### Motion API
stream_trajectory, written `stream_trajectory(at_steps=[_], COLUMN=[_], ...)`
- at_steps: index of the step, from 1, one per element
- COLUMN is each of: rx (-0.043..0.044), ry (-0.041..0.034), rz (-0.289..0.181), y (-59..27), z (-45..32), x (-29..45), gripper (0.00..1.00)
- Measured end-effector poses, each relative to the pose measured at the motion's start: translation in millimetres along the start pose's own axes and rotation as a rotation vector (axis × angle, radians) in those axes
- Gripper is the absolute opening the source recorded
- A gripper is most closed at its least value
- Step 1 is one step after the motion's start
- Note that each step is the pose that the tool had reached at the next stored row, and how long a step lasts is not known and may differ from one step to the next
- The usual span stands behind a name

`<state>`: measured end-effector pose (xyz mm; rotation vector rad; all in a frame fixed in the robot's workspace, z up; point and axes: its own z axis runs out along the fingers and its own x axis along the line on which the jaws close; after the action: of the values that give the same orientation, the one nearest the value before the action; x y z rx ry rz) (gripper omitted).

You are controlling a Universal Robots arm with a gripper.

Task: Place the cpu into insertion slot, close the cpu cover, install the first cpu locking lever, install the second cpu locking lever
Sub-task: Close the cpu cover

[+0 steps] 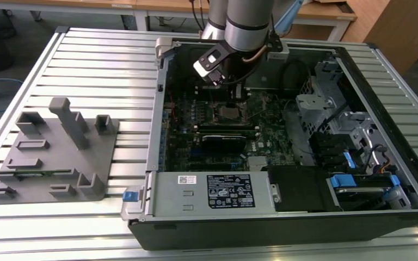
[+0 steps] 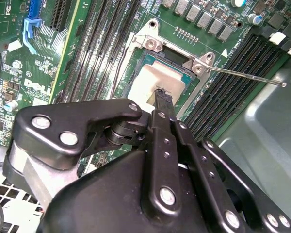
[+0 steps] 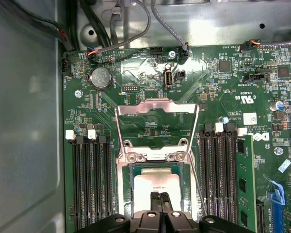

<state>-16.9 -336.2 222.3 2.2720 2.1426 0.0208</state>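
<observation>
The cpu, a pale square chip, lies flat in the insertion slot on the green motherboard. It also shows in the second wrist view, cpu. The cpu cover, a silver frame, stands swung open behind the slot. A thin wire locking lever sticks out free beside the slot. My gripper is shut, its narrow fingertips together over the chip's near edge; whether they touch it is unclear. In the exterior view my gripper hangs inside the open case just above the slot.
Black memory slots flank the socket on both sides. Cables run along the case wall behind the board. A grey power-supply box and drive cage crowd the case. A grey parts fixture rests on the slatted table at the exterior view's left.
</observation>
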Motion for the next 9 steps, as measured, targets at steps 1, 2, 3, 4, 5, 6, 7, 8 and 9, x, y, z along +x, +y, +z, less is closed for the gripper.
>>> stream_trajectory(at_steps=[1, 2, 3, 4, 5, 6, 7, 8, 9], rx=[0.0001, 0.0002, 0.0001, 0.0001, 0.0, -0.0001, -0.0002, 0.0, 0.0], ry=[-0.0002, -0.0003, -0.0001, 0.0, 0.0, 0.0002, 0.0004, 0.0001, 0.0001], rz=[0.0, 0.0, 0.0, 0.0, 0.0, 0.0, 0.0, 0.0, 0.0], y=[0.0, 0.0, 0.0, 0.0, 0.0, 0.1, 0.1, 0.1, 0.1], z=[-0.3, -0.7, -1.1, -1.6, -2.0, -2.2, -2.2, -2.5, -2.6], x=[0.0, -0.1, -0.1, 0.0, 0.0, 0.0, 0.0, 0.0, 0.0], gripper=[0.11, 0.11, 0.11, 0.11, 0.11, 0.11, 0.11, 0.11, 0.11])
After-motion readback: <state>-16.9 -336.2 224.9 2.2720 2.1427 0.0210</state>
